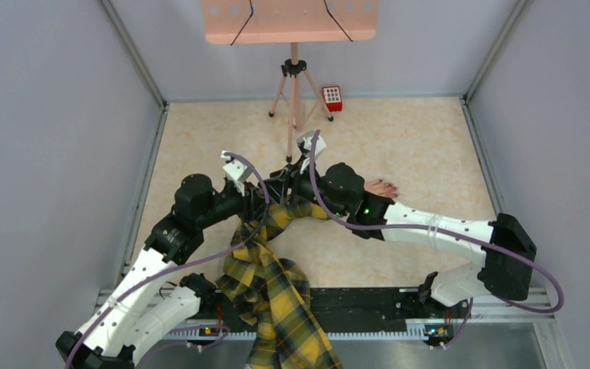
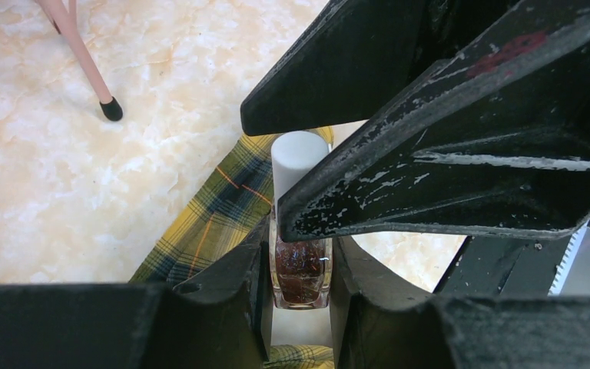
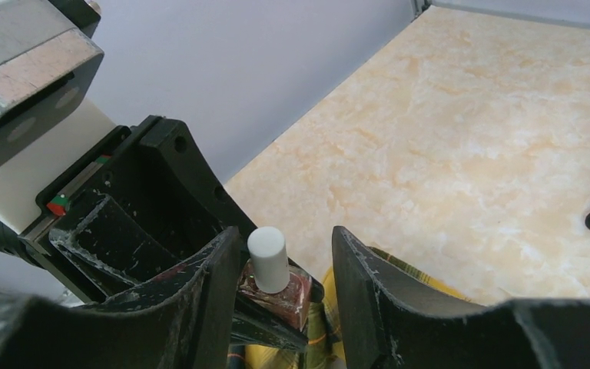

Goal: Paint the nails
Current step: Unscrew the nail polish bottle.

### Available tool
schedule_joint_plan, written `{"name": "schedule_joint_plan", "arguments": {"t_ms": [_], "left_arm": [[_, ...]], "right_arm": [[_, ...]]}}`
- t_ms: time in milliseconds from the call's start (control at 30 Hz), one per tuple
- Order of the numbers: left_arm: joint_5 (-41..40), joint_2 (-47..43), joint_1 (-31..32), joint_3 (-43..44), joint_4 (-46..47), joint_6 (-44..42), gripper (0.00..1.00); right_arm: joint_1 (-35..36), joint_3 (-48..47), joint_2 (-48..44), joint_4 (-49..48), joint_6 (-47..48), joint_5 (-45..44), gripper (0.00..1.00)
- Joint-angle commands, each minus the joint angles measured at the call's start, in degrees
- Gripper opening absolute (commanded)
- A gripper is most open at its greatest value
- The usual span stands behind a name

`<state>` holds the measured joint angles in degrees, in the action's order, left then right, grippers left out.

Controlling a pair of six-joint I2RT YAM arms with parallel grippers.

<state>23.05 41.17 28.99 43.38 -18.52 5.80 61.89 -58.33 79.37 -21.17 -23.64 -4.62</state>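
Left fingers (image 2: 227, 296): pressed tight on the glass body of a polish bottle (image 2: 301, 273) of dark red-brown polish, which stands upright between them. Its white cap (image 2: 298, 161) is on.

Right fingers (image 3: 200, 300): spread, one on each side of the cap. The 9 o'clock one is close to it, and a clear gap shows on the 3 o'clock side. No grip is visible.

The nails (image 1: 389, 185), dark red, are on the mannequin hand (image 1: 380, 188), which lies flat on the surface (image 1: 422, 138) at 3 o'clock from the bottle. The right arm (image 1: 346, 196) crosses between them and covers the wrist.

The plaid sleeve (image 1: 276, 284) runs under both fingers toward 6 o'clock and over the near edge. A pink tripod (image 1: 294, 92) stands at 12 o'clock, with a red keypad box (image 1: 332, 98) at 1 o'clock.
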Motion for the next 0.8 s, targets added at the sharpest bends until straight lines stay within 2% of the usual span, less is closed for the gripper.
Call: {"name": "schedule_joint_plan", "arguments": {"t_ms": [0,167,300,433,533,767], "left_arm": [[0.7,0.1,0.0,2.1,1.4,-0.7,0.00],[1.3,0.4,0.0,2.2,1.1,-0.8,0.00],[1.3,0.3,0.0,2.2,1.1,-0.9,0.00],[1.3,0.0,0.0,2.2,1.2,-1.0,0.00],[1.8,-0.2,0.0,2.2,1.3,-1.0,0.00],[4.8,-1.1,0.0,2.0,2.3,0.0,0.00]], "right_arm": [[0.9,-3.7,0.6,-1.2,-0.5,1.0,0.46],[1.0,-3.9,1.5,-1.7,-0.8,1.4,0.44],[0.9,-4.1,1.7,-1.9,-1.1,1.7,0.37],[1.0,-4.2,1.7,-1.5,-1.1,1.6,0.21],[0.9,-4.0,1.5,-1.1,-0.9,1.2,0.00],[0.9,-2.5,-0.8,-0.3,1.2,0.8,0.00]]}}
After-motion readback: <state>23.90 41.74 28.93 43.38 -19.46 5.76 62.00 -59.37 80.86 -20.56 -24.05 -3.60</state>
